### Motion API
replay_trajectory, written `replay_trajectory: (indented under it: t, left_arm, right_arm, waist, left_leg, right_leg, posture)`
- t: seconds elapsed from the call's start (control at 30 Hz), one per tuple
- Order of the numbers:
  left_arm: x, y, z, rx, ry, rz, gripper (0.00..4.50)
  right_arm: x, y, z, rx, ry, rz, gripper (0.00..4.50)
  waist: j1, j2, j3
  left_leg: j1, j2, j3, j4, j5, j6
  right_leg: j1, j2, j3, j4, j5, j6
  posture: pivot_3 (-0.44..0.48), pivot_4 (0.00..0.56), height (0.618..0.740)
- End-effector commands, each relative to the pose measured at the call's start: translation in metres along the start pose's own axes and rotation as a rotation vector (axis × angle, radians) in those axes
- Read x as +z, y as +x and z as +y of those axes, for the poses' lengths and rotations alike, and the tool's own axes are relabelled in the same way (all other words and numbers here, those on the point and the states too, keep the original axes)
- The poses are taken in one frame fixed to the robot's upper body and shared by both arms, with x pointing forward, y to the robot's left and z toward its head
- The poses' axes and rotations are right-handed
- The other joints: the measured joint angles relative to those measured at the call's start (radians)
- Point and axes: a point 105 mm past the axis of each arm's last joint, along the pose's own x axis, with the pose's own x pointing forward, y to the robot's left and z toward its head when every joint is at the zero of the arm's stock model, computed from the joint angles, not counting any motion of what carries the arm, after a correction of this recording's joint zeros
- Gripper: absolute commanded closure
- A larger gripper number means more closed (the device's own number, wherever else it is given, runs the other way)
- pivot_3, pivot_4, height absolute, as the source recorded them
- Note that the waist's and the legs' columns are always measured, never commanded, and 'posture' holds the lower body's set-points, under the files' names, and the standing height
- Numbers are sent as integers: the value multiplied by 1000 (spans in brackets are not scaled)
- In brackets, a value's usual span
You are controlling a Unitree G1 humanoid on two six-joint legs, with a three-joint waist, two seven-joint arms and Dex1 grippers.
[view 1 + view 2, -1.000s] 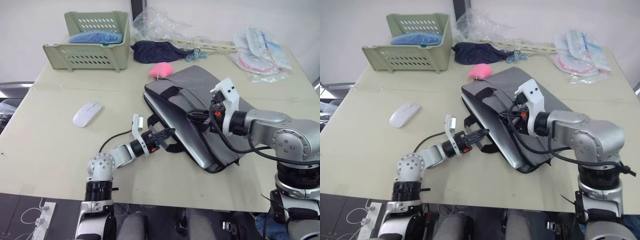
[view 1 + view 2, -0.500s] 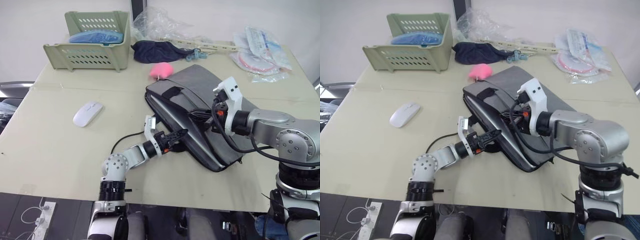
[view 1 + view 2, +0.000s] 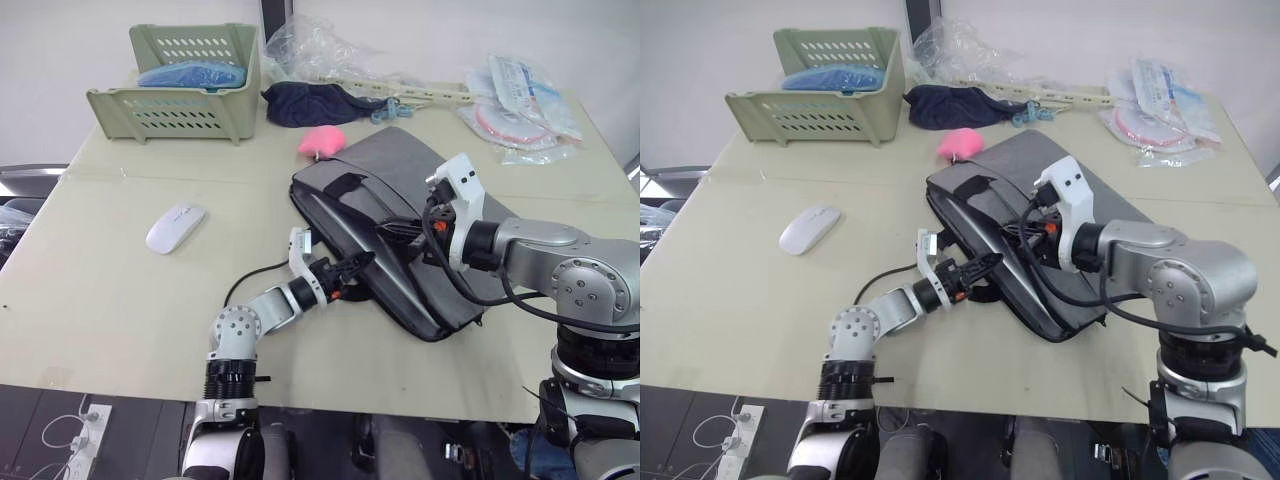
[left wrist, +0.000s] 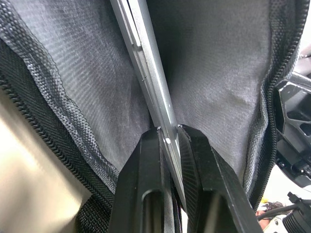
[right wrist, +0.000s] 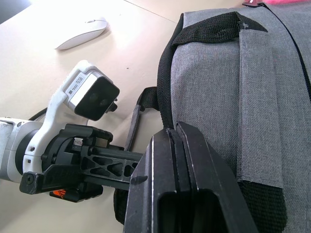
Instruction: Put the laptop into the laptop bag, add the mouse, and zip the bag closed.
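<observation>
Pushed further right since a second ago, the left pincer (image 4: pixel 167 145) clamps the laptop's (image 4: pixel 146 73) edge inside the laptop bag (image 3: pixel 400 215). Right pincer (image 5: pixel 177 141) pinches the bag's upper flap. Mouse (image 3: pixel 175 227) lies left on the worktop (image 3: pixel 90 280).

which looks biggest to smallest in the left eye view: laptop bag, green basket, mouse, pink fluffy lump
1. laptop bag
2. green basket, though it sits farther from the camera, so its true size is unsure
3. mouse and pink fluffy lump look about alike
</observation>
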Motion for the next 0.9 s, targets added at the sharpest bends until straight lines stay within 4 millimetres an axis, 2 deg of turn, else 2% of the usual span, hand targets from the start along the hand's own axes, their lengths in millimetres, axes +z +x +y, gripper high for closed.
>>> replay_trajectory:
  t: [0.03,0.17,0.23,0.27,0.33,0.47,0.5,0.73,0.9]
  left_arm:
    - [12,0,2,15,0,-59,4475]
    - [7,0,-1,0,9,-35,4475]
    - [6,-3,-1,-3,14,-27,3473]
    - [5,-6,-1,-2,16,-24,3238]
    - [5,-11,0,2,21,-19,2298]
    - [9,-31,3,24,41,-12,462]
    - [10,-35,2,26,47,-11,160]
    - [22,-77,-11,24,140,12,72]
    - [34,-122,-39,-8,378,52,72]
  right_arm:
    - [14,-3,14,53,-52,-58,4500]
    - [15,-2,13,51,-51,-60,4500]
    - [15,-2,12,49,-52,-61,4500]
    - [14,-2,12,48,-53,-60,4500]
    - [13,-2,11,45,-53,-59,4500]
    - [13,-3,9,39,-57,-61,4500]
    - [13,-3,9,37,-58,-62,4500]
    - [11,-3,3,25,-61,-64,4500]
    - [9,-3,-3,15,-62,-64,4500]
  waist:
    - [-1,0,0]
    - [-1,0,0]
    - [-1,0,0]
    - [-1,0,0]
    - [-3,0,0]
    - [-5,0,0]
    - [-5,0,0]
    - [-13,0,0]
    - [-18,0,0]
  left_leg:
    - [0,0,0,0,0,0]
    - [0,0,0,0,0,0]
    - [0,0,0,0,0,0]
    - [0,0,0,0,0,0]
    - [0,0,0,-1,0,0]
    - [0,1,0,-2,0,0]
    - [0,1,0,-2,0,0]
    - [0,1,0,-2,0,0]
    - [0,1,0,-2,0,0]
  right_leg:
    - [0,0,0,0,0,0]
    - [0,0,0,0,0,0]
    - [0,0,0,0,0,0]
    - [0,0,0,0,0,0]
    - [0,0,0,0,0,0]
    - [-1,1,0,-1,0,0]
    - [-1,1,0,-1,0,0]
    - [-1,1,0,-1,0,0]
    - [-1,1,0,0,0,0]
  posture:
    - [0,150,740]
    - [0,150,740]
    - [0,150,740]
    - [0,150,740]
    - [0,150,740]
    - [0,150,740]
    - [0,150,740]
    - [0,150,740]
    - [0,150,740]
